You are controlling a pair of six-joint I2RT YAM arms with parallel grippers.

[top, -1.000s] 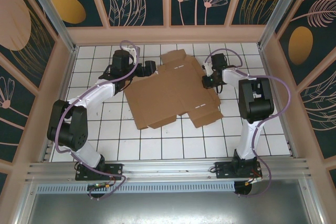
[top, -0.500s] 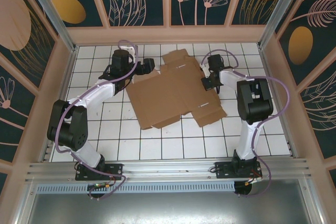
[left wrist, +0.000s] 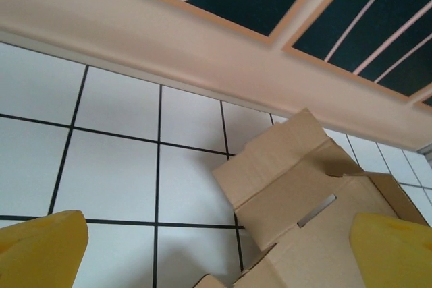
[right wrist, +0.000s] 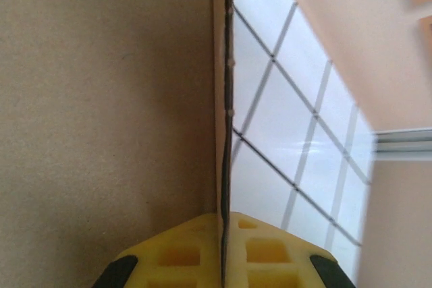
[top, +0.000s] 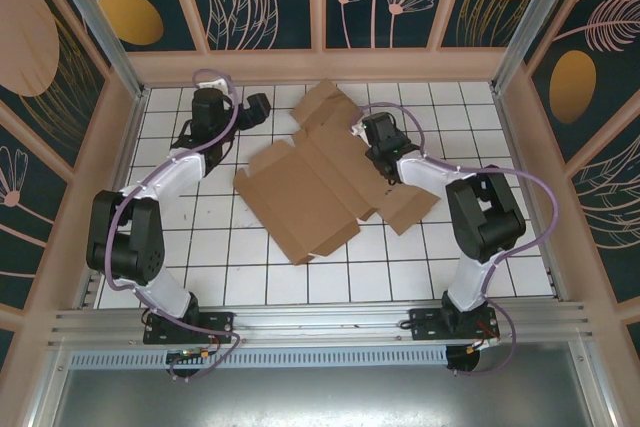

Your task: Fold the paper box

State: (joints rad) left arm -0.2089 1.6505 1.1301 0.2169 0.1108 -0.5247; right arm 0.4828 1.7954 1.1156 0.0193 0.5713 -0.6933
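Observation:
The paper box (top: 305, 192) lies as a flat brown die-cut sheet, skewed, on the middle of the white tiles. My right gripper (top: 374, 139) is shut on its far right edge. In the right wrist view the yellow fingers (right wrist: 182, 254) pinch the thin cardboard edge (right wrist: 223, 166) between them, with the brown sheet (right wrist: 108, 99) to the left. My left gripper (top: 257, 105) hovers open above the tiles, beyond the sheet's far left corner and apart from it. In the left wrist view a slotted flap (left wrist: 304, 193) lies ahead, between the wide-spread yellow fingertips (left wrist: 40, 251).
The tiled floor (top: 200, 247) is walled by a pink frame, with the back wall (top: 320, 65) close behind both grippers. An aluminium rail (top: 320, 322) carries the arm bases at the near edge.
The right gripper has closed on the cardboard edge and risen with a twist, turning the sheet. The left gripper has drawn back toward the far left, off the sheet.

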